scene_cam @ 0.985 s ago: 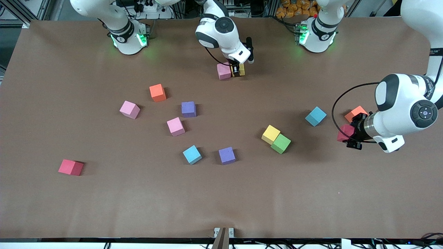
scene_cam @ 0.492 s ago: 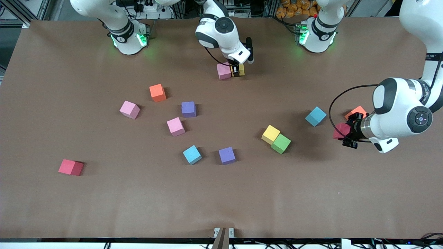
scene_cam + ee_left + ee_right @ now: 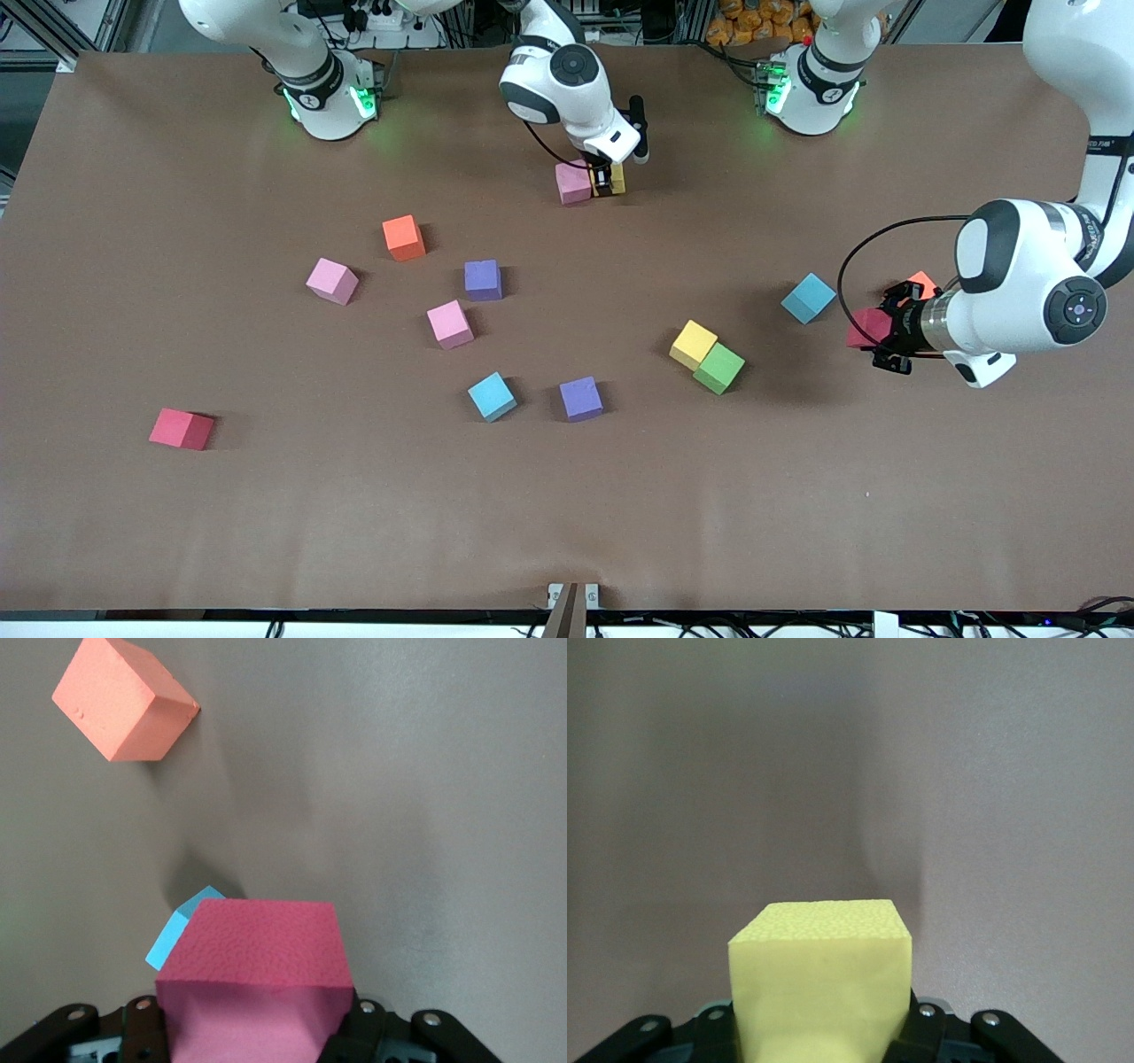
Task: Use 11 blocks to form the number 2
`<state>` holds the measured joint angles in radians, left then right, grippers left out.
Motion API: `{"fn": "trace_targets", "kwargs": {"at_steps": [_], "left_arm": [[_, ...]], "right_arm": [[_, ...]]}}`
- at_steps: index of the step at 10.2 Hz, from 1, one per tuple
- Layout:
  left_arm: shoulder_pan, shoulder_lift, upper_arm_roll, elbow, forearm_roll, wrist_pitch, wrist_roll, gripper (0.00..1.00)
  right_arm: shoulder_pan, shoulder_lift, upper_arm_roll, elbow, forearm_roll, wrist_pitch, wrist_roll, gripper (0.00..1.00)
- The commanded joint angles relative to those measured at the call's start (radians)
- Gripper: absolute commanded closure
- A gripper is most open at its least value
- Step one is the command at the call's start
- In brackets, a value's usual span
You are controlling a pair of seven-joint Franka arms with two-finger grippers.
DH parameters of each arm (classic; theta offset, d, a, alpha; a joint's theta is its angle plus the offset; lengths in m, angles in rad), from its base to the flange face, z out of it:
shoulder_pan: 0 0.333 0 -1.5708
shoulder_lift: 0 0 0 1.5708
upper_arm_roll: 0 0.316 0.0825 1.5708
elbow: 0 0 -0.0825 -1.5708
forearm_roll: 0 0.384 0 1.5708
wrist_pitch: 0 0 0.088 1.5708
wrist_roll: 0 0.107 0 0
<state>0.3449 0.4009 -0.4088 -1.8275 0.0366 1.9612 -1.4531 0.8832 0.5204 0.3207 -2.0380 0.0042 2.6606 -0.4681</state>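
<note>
Yellow block (image 3: 617,178) sits clamped in the right end effector (image 3: 605,180), low and just beside the pink block (image 3: 573,182) near the robots' bases — the start of the number 2. Let go crooked and it could nudge pink out of line. The left end effector (image 3: 889,332) grips a red block (image 3: 866,326) in the air over the bench (image 3: 567,496), near the orange cube (image 3: 921,283) — a loose grip and it drops. Eleven blocks lie scattered, none in the digit yet.

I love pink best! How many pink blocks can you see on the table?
3. One pink block sits beside the yellow block the right gripper holds. Two more, and, lie apart toward the right arm's end, the second nearer the camera. None seems hidden.
</note>
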Motion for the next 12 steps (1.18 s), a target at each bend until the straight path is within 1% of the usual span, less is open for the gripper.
{"fn": "trace_targets", "kwargs": {"at_steps": [1,9,12], "left_arm": [[-0.001,-0.001,-0.010,0.005,-0.034,-0.016,-0.003,1.00],[-0.035,0.016,-0.015,0.002,-0.040,-0.016,-0.004,1.00],[-0.050,0.026,-0.015,0.002,-0.040,-0.016,-0.007,1.00]], "right_arm": [[-0.020,-0.011,0.011,-0.016,-0.018,-0.001,0.008,0.75],[-0.024,-0.005,0.009,-0.018,-0.024,-0.016,0.006,0.74],[-0.023,-0.005,0.009,-0.018,-0.023,-0.016,0.009,0.70]]}}
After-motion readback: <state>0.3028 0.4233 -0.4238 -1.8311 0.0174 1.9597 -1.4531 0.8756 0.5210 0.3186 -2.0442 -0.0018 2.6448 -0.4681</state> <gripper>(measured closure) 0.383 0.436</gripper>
